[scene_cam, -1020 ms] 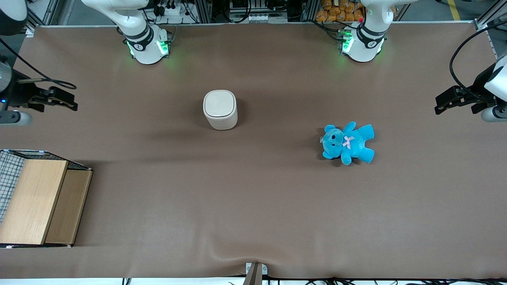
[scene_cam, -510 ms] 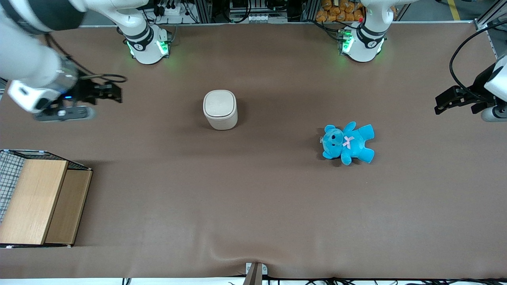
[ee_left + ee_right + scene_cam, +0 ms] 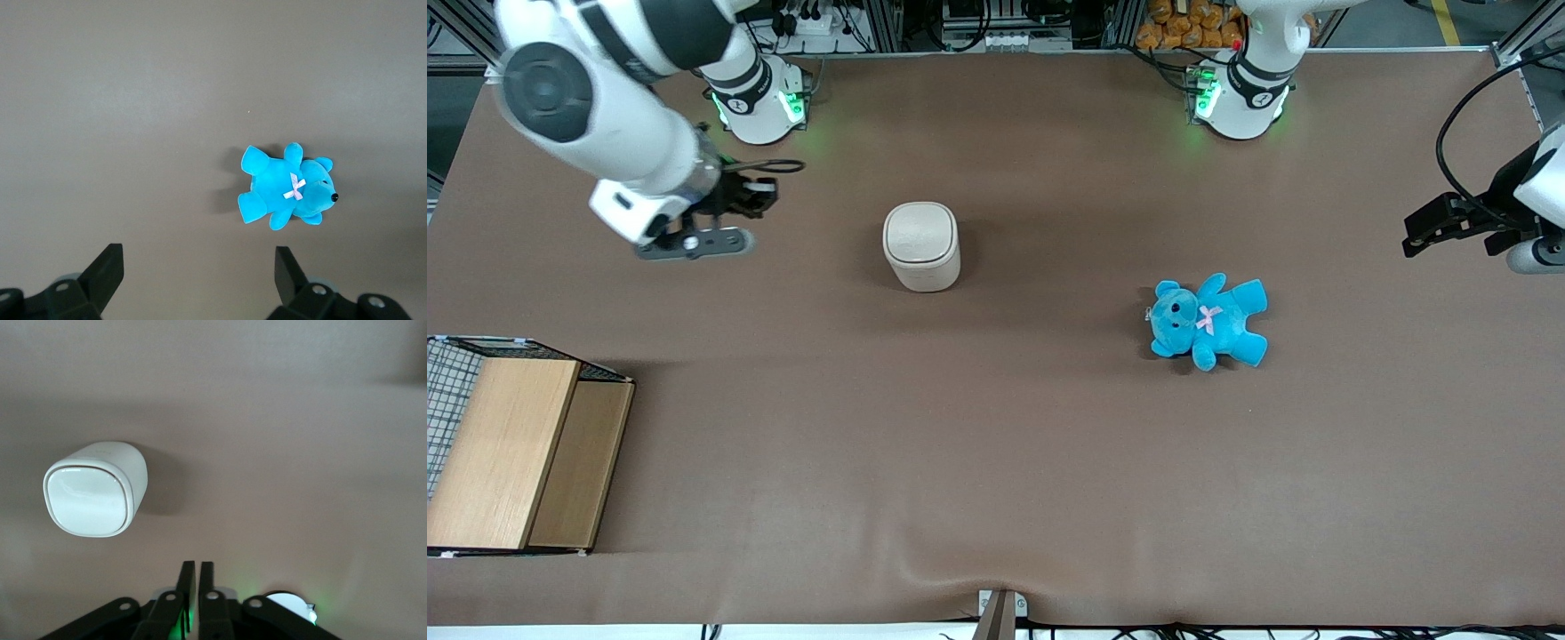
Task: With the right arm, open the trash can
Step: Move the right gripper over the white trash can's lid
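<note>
The trash can [image 3: 921,245] is a small cream-white bin standing upright near the middle of the brown table, with its flat lid down. It also shows in the right wrist view [image 3: 90,490], lid flat and closed. My right arm [image 3: 605,107] reaches over the table from its base. Its black gripper [image 3: 767,189] hovers beside the trash can, toward the working arm's end, a clear gap away and touching nothing. In the right wrist view the gripper [image 3: 196,567] has its two fingers together and holds nothing.
A blue teddy [image 3: 1209,320] lies on the table toward the parked arm's end, also seen in the left wrist view [image 3: 287,193]. A wooden box with wire mesh [image 3: 516,453] sits at the working arm's end, nearer the front camera. The working arm's base [image 3: 758,102] stands at the table's back edge.
My right arm has swung in from the table's end toward the trash can, and the gripper is now much closer to it. The trash can and teddy have not moved.
</note>
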### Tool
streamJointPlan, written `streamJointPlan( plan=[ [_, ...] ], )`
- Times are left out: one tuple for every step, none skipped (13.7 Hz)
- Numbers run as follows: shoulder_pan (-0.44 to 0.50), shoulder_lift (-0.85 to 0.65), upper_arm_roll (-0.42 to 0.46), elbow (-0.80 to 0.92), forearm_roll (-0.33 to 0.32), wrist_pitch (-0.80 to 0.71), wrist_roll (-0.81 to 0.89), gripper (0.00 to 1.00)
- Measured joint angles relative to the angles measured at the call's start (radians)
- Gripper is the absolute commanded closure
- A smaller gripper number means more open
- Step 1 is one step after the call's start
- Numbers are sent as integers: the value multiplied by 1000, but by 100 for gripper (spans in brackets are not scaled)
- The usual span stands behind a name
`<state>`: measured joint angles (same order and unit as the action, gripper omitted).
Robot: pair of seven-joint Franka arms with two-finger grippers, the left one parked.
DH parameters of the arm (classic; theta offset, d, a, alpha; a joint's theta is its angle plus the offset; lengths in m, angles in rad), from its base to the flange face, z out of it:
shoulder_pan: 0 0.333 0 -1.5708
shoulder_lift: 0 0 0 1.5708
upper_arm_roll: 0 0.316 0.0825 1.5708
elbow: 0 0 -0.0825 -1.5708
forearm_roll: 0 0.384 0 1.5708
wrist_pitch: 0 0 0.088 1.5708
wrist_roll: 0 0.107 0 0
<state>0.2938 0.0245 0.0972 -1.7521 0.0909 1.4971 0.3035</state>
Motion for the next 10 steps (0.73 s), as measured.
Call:
streamJointPlan(
  plan=[
    [17,-3,0,-21,1,23,19,100],
    [33,-8,0,-50,3,63,41,100],
    [53,-19,0,-89,5,117,63,100],
    [79,-34,0,-138,6,176,90,100],
    [111,-52,1,-196,6,236,125,100],
    [139,-66,1,-245,6,283,158,100],
    [166,-76,1,-288,6,322,191,100],
    [193,-82,2,-321,6,355,224,100],
    [219,-85,2,-346,6,385,255,100],
    [242,-86,2,-369,6,417,282,100]
  ],
)
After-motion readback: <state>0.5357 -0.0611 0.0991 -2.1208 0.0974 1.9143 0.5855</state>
